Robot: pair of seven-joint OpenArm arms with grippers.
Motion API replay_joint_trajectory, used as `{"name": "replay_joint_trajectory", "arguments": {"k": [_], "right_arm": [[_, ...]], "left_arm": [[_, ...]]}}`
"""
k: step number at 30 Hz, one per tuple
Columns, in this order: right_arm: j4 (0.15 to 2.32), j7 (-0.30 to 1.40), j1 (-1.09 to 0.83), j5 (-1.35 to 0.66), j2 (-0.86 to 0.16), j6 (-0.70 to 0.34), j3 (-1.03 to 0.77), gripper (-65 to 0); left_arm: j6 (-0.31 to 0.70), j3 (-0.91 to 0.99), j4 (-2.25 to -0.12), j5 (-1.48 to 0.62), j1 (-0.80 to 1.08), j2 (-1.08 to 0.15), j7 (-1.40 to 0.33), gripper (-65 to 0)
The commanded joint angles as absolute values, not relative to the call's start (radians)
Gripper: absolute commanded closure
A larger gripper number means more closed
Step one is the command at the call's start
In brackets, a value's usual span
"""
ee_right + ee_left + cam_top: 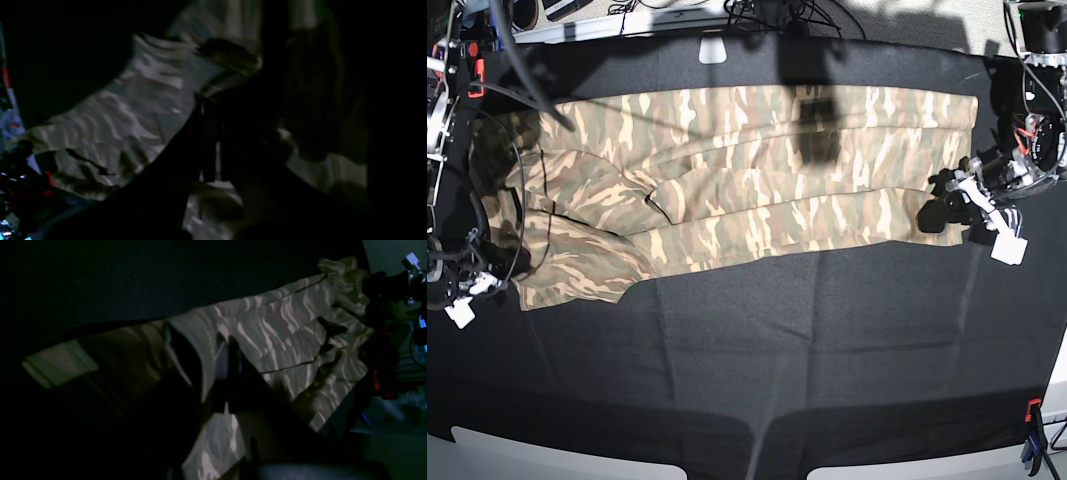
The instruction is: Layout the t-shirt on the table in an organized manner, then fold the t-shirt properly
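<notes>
Black table (757, 350): t-shirt (727, 190) pinched in both arms' fingers.

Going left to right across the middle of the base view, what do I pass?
Right gripper → t-shirt → left gripper, all over the black table.

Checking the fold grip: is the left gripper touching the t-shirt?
Touching. In the left wrist view the left gripper, shut, pinches a raised fold of the t-shirt, fabric draping over it.
</notes>
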State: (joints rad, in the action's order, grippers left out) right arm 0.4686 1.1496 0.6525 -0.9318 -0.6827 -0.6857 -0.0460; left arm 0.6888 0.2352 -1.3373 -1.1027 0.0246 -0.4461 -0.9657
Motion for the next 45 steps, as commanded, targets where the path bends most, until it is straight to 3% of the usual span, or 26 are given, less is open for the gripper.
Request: {"name": "replay_joint_trajectory", "arguments": {"k": [1, 22, 30, 37, 45], "right_arm": [[0.498, 1.141, 0.682, -0.973, -0.708, -0.698, -0.054, 0.0], [1.11, 1.127, 0.344, -0.978, -0.666, -0.698, -0.091, 0.0], [1.369, 1.119, 0.15, -0.87, -0.472, -0.698, -0.364, 0.0], [1.56, 1.108, 0.107, -0.697, -0.308, -0.698, -0.648, 0.0], [1.658, 1.11, 0.001, -0.694, -0.281, -0.698, -0.766, 0.0]], "left_arm": [[0.698, 0.242, -1.355, -1.127, 0.009, -0.463, -0.943, 0.0], [0.698, 0.242, -1.355, -1.117, 0.009, -0.466, -0.95, 0.0], [0.698, 0.242, -1.356, -1.054, 0.017, -0.466, -0.949, 0.0], [0.698, 0.242, -1.356, -1.048, 0.017, -0.466, -0.95, 0.0], [0.698, 0.242, -1.523, -0.943, 0.069, -0.466, -0.913, 0.0]]}}
